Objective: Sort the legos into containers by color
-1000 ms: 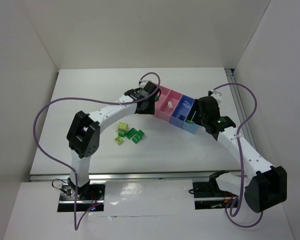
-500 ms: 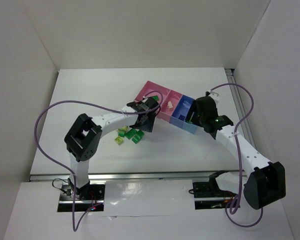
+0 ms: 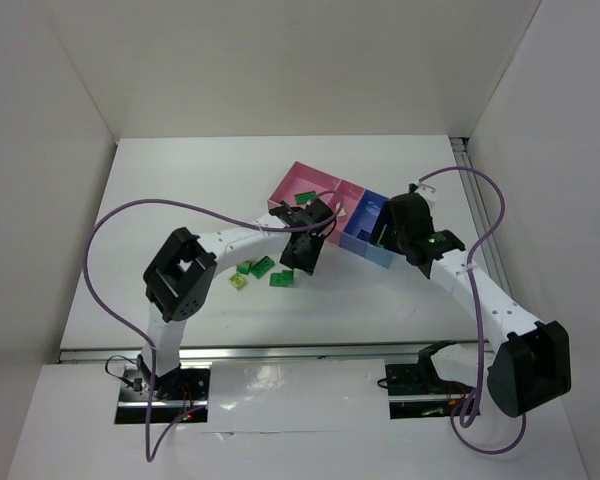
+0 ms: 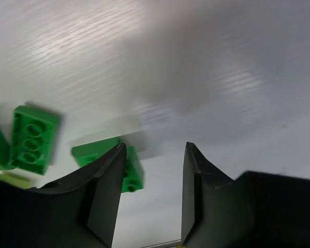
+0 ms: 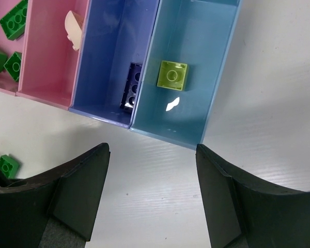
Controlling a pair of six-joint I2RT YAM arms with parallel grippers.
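Note:
The joined containers lie at the table's middle: wide pink bin [image 3: 298, 172], narrow pink bin [image 5: 51, 57], blue bin [image 5: 108, 51], light blue bin [image 5: 201, 46]. Green legos [image 5: 13, 18] lie in the wide pink bin, a beige one [image 5: 72, 28] in the narrow pink, a dark blue one [image 5: 132, 88] in the blue, a yellow-green one [image 5: 172, 75] in the light blue. My left gripper [image 3: 305, 250] [image 4: 155, 147] is open and empty, low over the table beside a loose green brick [image 4: 106, 155]. My right gripper [image 3: 390, 235] [image 5: 152, 150] is open and empty at the bins' near edge.
More loose legos lie on the table left of my left gripper: a green brick [image 4: 33, 138] [image 3: 261, 266], another green one [image 3: 282, 279] and yellow-green ones [image 3: 239, 283]. White walls enclose the table on the left, back and right.
My left gripper has moved from over the wide pink bin down and toward the near side, to the loose bricks. Green bricks now show in that bin. The right arm has barely moved.

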